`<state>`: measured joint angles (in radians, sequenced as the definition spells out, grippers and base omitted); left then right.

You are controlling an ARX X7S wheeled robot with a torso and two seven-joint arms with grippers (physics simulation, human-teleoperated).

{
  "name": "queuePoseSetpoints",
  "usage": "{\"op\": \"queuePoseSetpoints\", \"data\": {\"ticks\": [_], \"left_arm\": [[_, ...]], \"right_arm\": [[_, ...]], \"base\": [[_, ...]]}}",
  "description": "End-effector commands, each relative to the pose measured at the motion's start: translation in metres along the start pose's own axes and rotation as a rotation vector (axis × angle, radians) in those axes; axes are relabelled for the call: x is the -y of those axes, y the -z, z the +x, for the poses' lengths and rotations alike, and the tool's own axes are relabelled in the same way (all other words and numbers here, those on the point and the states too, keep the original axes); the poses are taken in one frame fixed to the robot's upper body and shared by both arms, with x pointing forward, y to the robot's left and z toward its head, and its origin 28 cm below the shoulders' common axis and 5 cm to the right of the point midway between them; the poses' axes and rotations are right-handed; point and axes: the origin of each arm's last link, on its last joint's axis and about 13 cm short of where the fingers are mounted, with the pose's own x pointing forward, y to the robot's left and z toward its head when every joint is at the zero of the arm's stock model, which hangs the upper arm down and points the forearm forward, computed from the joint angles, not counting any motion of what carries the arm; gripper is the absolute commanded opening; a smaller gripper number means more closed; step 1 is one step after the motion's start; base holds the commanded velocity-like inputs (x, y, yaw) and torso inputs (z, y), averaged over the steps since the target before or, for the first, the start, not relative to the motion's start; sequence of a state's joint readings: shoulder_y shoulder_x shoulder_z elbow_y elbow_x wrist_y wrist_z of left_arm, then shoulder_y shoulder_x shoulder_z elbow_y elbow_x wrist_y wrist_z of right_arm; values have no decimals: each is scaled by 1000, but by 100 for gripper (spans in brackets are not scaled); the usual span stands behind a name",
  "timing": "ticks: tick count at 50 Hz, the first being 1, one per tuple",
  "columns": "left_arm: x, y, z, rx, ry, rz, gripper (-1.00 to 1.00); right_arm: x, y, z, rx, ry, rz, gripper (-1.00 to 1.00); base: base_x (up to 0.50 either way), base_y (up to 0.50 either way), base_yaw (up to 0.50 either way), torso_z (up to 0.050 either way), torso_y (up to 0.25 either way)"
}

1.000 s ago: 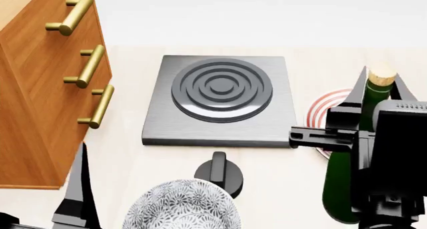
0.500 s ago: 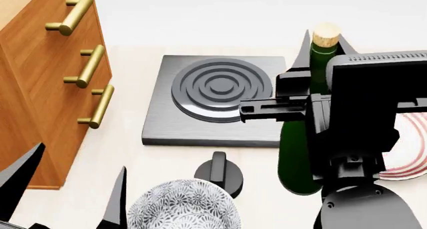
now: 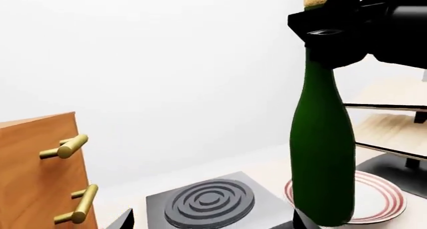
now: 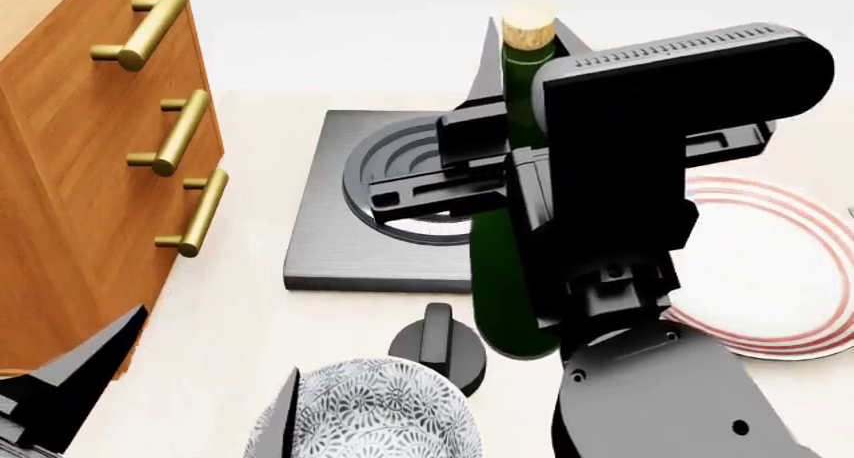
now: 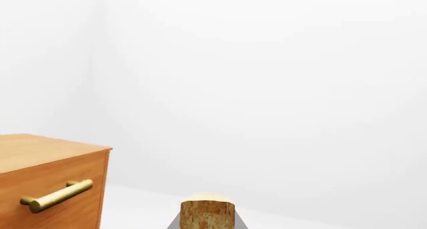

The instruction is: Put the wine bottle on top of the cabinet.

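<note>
Right gripper [image 4: 514, 128] grips the bottle [image 4: 505, 278] at its neck; left gripper [image 4: 160, 398] open. Lift upright, clear the cabinet [image 4: 67, 208] edge first.

one wine bottle [image 4: 510, 278], one cabinet [image 4: 80, 178], three handles [image 4: 178, 131], one plate [image 4: 774, 278]

right gripper [image 4: 514, 128]: raised high, fingers clamped on the wine bottle [image 4: 505, 278] neck | left gripper [image 4: 174, 398]: low, fingers spread apart, holding nothing
</note>
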<state>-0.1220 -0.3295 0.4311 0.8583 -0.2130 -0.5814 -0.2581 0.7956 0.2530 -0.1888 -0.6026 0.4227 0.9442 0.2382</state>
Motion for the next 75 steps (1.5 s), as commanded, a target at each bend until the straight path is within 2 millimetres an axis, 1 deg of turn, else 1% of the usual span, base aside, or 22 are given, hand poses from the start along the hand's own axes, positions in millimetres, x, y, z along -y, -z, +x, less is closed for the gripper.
{"op": "queuePoseSetpoints", "data": {"ticks": [1,4,5,7,10,20,29,35,47,54,62,69,75], "left_arm": [[5,4,7,-36,41,-8,100],[7,4,14,-43,60,9,100],[8,4,19,-48,68,43,100],[8,3,24,-48,72,33,100],[9,1,33,-43,86,64,100],[15,-6,55,-18,131,43,100],[19,-9,77,33,163,-42,100],[27,-1,80,27,187,-57,100],[37,3,89,20,218,-83,100],[39,9,93,10,216,-124,100],[41,9,98,7,218,-128,100],[43,14,101,-6,224,-129,100],[44,14,104,-10,223,-131,100]], "right_arm": [[-8,-9,3,30,-19,-12,-100],[-10,-10,3,30,-28,-11,-100],[-11,-12,3,35,-35,-10,-100],[-11,-13,3,38,-41,-10,-100],[-12,-15,3,40,-48,-15,-100],[-17,-20,4,52,-74,-11,-100],[-22,-24,4,65,-94,-4,-100],[-22,-24,3,69,-100,-5,-100],[-24,-25,3,76,-108,3,-100],[-27,-25,-1,82,-118,11,-100],[-27,-27,-2,88,-125,16,-100],[-27,-29,-4,96,-129,16,-100],[-27,-29,-5,96,-128,19,-100]], "base": [[0,0,0,0,10],[0,0,0,0,0],[0,0,0,0,0],[0,0,0,0,0],[0,0,0,0,0],[0,0,0,0,1],[0,0,0,0,0],[0,0,0,0,2],[0,0,0,1,0],[0,0,0,0,1],[0,0,0,0,0],[0,0,0,0,1],[0,0,0,0,0]]}}
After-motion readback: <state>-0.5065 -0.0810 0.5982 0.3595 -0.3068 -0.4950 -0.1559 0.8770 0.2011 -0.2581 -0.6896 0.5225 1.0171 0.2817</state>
